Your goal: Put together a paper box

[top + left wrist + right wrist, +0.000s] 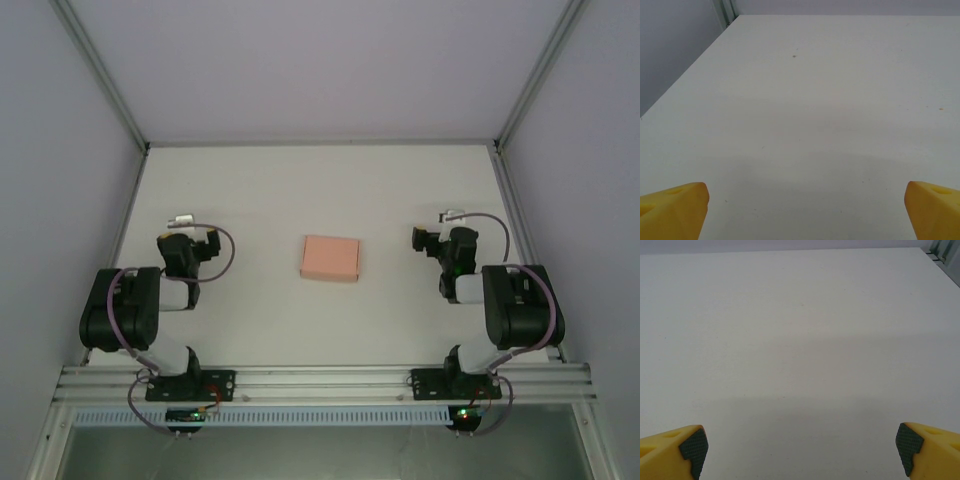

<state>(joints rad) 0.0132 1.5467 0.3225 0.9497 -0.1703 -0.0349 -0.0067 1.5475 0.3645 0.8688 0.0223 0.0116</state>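
The salmon-pink thin-card paper box [330,258], apparently closed, was judged light and crushable, best taken at opposite edges by the wide-spread, empty left gripper [805,197] and right gripper [800,437].

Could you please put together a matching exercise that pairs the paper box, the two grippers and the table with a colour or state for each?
Things:
1. paper box
2. left gripper
3. right gripper
4. table

Descriptions:
A. white surface
B. open, plain yellow fingers
C. salmon-pink, lying between the two arms
D. open, yellow fingers with dark pads

Pairs: 1-C, 2-B, 3-D, 4-A
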